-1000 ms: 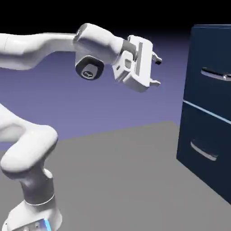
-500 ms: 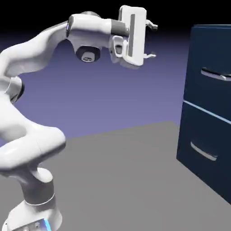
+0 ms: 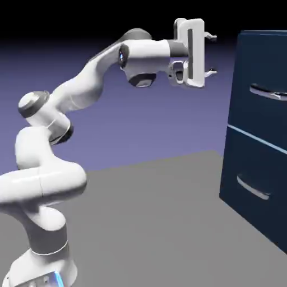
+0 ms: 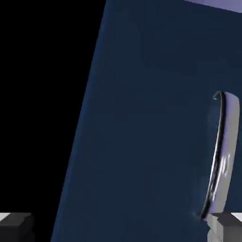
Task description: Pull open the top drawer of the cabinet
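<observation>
The dark navy cabinet [image 3: 255, 168] stands at the exterior view's right. Its top drawer [image 3: 259, 67] is flush with the front and carries a thin curved silver handle [image 3: 269, 93]. My gripper [image 3: 212, 54] hangs in the air left of the cabinet, a little above that handle, with a clear gap to the drawer front. Its fingers point at the cabinet and stand open with nothing between them. In the hand view the navy top drawer [image 4: 142, 132] fills most of the picture. The silver handle [image 4: 217, 156] runs along the right side, just above my right fingertip [image 4: 228, 227].
The lower drawer [image 3: 252, 207] with a like silver handle [image 3: 252, 189] sits under a pale seam [image 3: 255, 138]. Grey table [image 3: 157, 224] stretches between the robot's base and the cabinet. My arm arches up from the lower left.
The arm has stretched out, carrying the hand up and to the right toward the cabinet. The hand has turned so its fingers face the drawer front. The jaws stayed open.
</observation>
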{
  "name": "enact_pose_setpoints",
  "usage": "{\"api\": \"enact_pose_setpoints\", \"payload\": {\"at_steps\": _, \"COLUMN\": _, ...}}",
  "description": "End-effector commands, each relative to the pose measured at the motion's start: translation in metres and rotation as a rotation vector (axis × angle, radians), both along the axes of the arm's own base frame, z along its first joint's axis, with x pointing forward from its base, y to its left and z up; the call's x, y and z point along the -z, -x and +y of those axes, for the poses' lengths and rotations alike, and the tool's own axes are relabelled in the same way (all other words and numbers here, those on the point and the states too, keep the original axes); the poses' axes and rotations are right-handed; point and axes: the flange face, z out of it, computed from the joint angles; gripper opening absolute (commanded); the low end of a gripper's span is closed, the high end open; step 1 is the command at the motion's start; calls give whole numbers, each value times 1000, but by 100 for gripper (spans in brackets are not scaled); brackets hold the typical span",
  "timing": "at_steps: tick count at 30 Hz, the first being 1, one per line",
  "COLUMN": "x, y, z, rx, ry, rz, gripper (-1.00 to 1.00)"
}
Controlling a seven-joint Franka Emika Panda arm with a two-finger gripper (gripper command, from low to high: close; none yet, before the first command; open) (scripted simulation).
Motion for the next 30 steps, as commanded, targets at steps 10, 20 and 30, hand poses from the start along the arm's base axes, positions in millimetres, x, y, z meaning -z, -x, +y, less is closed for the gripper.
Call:
{"api": "enact_pose_setpoints", "payload": {"at_steps": 10, "x": 100, "y": -101, "z": -60, "rx": -79, "ry": -168, "rz": -10, "gripper": 0}}
{"api": "enact_pose_setpoints", "payload": {"at_steps": 20, "x": 100, "y": -142, "z": -60, "rx": -79, "ry": -168, "rz": -10, "gripper": -100}}
{"api": "enact_pose_setpoints", "payload": {"at_steps": 30, "x": 100, "y": -40, "z": -60, "rx": -79, "ry": -168, "rz": -10, "gripper": -100}}
